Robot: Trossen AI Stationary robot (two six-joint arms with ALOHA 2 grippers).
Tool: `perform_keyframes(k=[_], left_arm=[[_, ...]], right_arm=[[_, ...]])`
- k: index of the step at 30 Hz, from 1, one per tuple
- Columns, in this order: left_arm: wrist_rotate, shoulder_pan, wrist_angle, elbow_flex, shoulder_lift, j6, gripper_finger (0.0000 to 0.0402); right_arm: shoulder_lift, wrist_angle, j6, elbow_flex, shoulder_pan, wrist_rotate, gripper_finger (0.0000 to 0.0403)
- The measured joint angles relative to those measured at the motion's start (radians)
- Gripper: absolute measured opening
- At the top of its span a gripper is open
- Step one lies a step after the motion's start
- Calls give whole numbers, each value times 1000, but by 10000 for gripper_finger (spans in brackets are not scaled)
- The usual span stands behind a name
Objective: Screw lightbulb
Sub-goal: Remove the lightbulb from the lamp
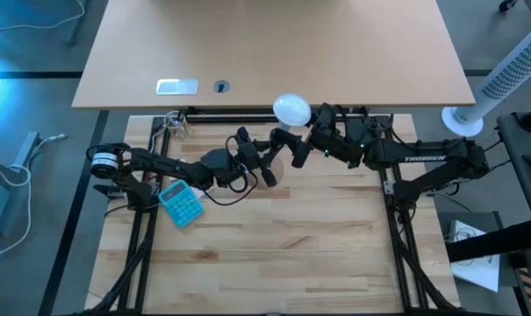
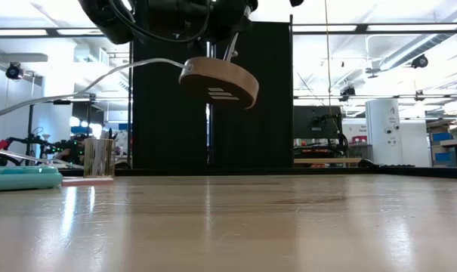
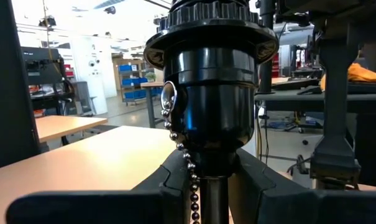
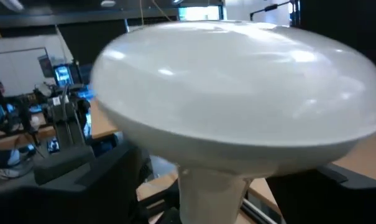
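high: lightbulb (image 1: 292,109) up in the air at 12 o'clock of desk (image 1: 274,246) centre, right pincer (image 1: 293,140) standing spread around its neck | low: wooden disc (image 2: 219,81) hanging above desk | left wrist: left pincer (image 3: 206,186) clamping black socket (image 3: 209,81) stem, bead chain (image 3: 184,162) dangling | right wrist: bulb filling view.

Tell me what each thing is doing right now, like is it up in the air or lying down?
lightbulb: up in the air, between the right tool's fingers.
wooden disc: lifted off the table, tilted.
black socket: gripped at its stem by the left tool.
left tool: shut on the socket stem.
right tool: open around the bulb's neck.
calculator: lying flat on the table.
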Motion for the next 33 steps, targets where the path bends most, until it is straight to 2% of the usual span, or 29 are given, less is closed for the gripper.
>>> perform_keyframes(k=[5, 15, 33], left_arm=[[0, 0, 0, 0, 0, 0, 61], [-29, 0, -27, 0, -8, 0, 61], [-53, 0, -34, 0, -16, 18, 61]], right_arm=[[19, 19, 10, 0, 0, 59, 287], [66, 45, 6, 0, 0, 78, 249], [61, 63, 23, 0, 12, 104, 241]])
